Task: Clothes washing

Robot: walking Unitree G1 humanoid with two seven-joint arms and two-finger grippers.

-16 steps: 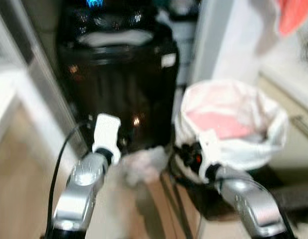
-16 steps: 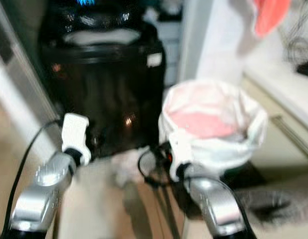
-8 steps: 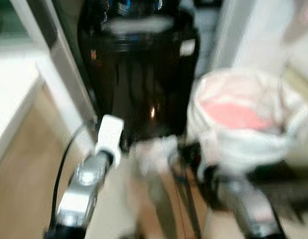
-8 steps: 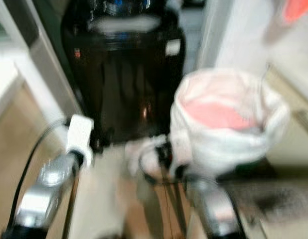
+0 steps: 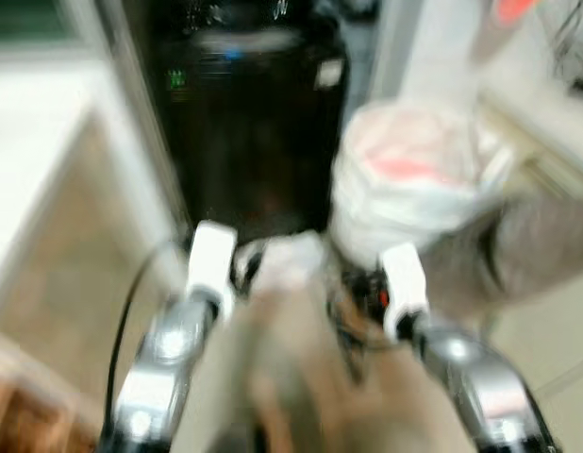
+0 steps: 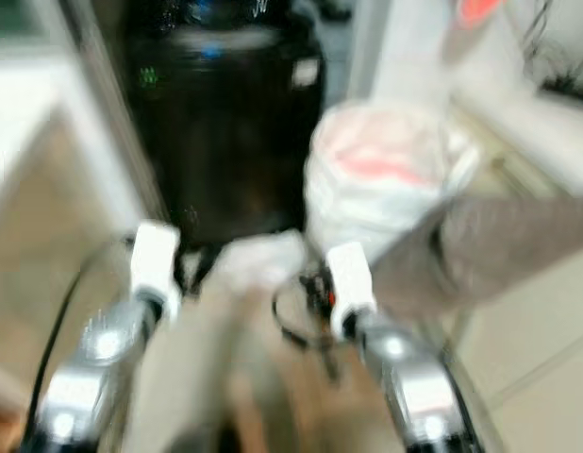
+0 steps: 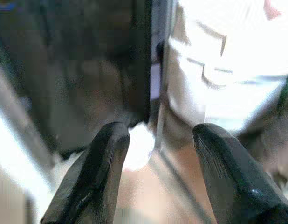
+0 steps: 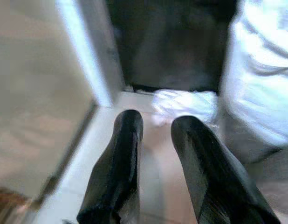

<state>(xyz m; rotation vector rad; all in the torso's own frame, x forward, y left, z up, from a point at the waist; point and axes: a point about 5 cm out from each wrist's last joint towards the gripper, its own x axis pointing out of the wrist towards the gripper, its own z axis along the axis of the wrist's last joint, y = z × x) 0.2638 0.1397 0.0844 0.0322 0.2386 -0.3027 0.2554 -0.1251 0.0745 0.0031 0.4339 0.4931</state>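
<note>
Camera swung; washer (image 5: 244,113) now at 12 o'clock. Left tool (image 7: 155,172) and right tool (image 8: 155,163) apart, empty. Not yet steady before reaching white cloth (image 8: 183,105).

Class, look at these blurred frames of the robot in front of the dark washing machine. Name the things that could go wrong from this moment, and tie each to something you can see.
1. A small white cloth lies on the floor at the foot of the washing machine; it might get stepped on.
2. The full laundry basket stands close beside the right claw; a swing could tip it.
3. The head views are blurred, so aiming the open left claw is unreliable.
</note>
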